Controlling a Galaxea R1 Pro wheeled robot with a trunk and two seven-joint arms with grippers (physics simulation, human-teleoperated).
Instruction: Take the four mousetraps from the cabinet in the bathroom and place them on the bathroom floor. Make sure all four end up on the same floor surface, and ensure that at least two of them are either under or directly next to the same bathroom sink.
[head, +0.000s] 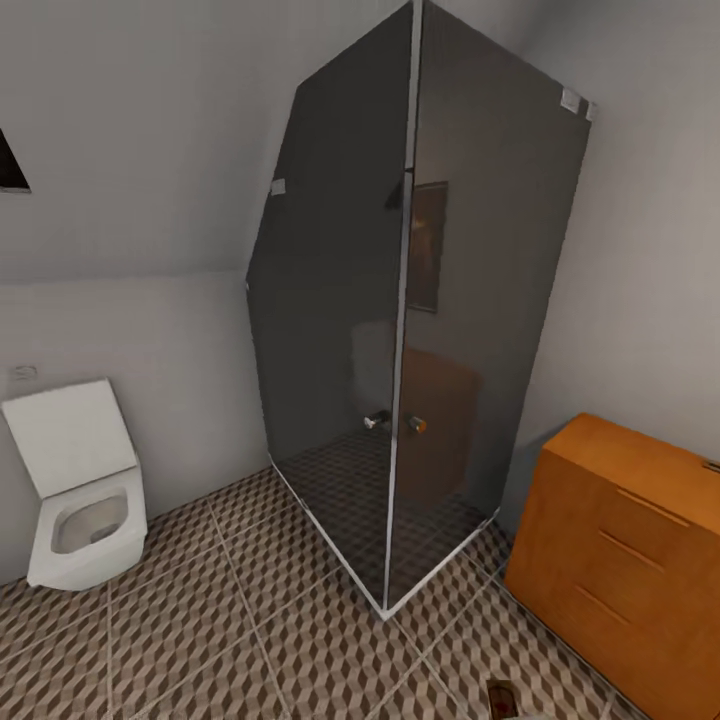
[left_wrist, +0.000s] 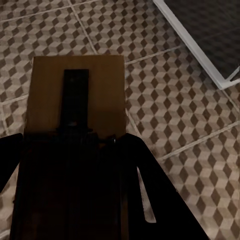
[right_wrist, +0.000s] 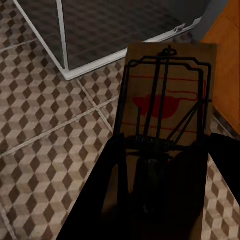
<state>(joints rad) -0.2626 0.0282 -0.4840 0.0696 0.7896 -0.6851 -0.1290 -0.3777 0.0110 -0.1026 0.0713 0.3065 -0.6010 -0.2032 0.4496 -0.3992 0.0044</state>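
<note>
In the right wrist view, a tan mousetrap (right_wrist: 167, 85) with dark wire and a red spot sits between the dark fingers of my right gripper (right_wrist: 167, 150), which is shut on it above the cube-pattern bathroom floor (right_wrist: 50, 125). My left gripper (left_wrist: 70, 145) is shut on a second mousetrap (left_wrist: 75, 85), a tan board with a dark bar, also held over the floor (left_wrist: 175, 110). The orange-brown cabinet (head: 620, 540) stands at the right of the head view, its drawers closed. A small brown board end (head: 503, 695) peeks in at that view's bottom edge.
A dark glass shower enclosure (head: 420, 300) with a white base frame (right_wrist: 62, 35) fills the corner ahead, right beside the cabinet. A white toilet (head: 80, 490) with its lid up stands against the left wall. Tiled floor (head: 250, 640) lies between toilet and shower.
</note>
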